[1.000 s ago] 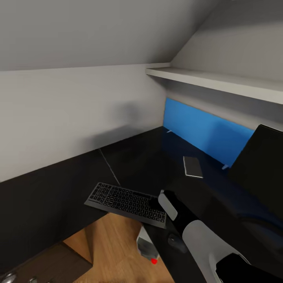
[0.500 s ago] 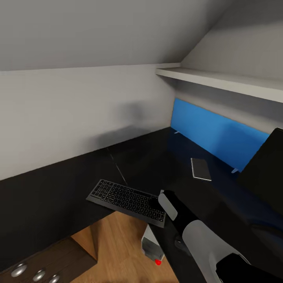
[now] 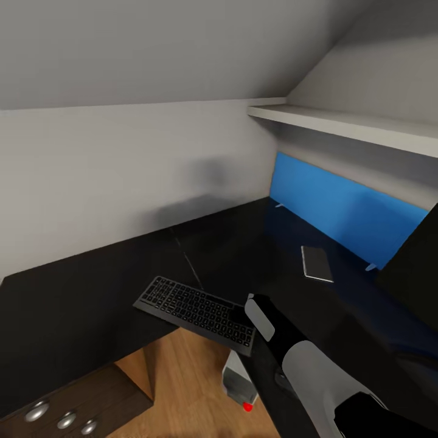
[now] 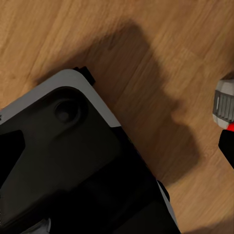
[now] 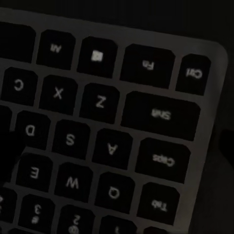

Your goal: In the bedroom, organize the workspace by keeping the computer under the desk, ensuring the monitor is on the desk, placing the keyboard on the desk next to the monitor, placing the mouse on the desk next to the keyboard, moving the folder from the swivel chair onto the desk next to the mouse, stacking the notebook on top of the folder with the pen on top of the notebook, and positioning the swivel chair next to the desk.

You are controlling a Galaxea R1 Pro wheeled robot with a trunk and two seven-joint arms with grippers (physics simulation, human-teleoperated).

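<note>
I judge the task partly done: slim silver-grey keyboard with black keys [image 3: 194, 313] is on the black-topped desk [image 3: 73, 304] but overhangs its edge, the thin dark notebook [image 3: 317, 263] lies beyond my right gripper [image 3: 240, 314], and the small white-grey tower computer [image 3: 238, 382] stands below it. The gripper sits at the keyboard's near end; I can't tell its opening or whether it grips. The flat black monitor [image 3: 413, 261] is off to its right.

The right arm [image 3: 304, 359] is a rounded white-grey forearm shell running into a glossy black wrist bearing a pale grey oval plate at 11 o'clock.
</note>
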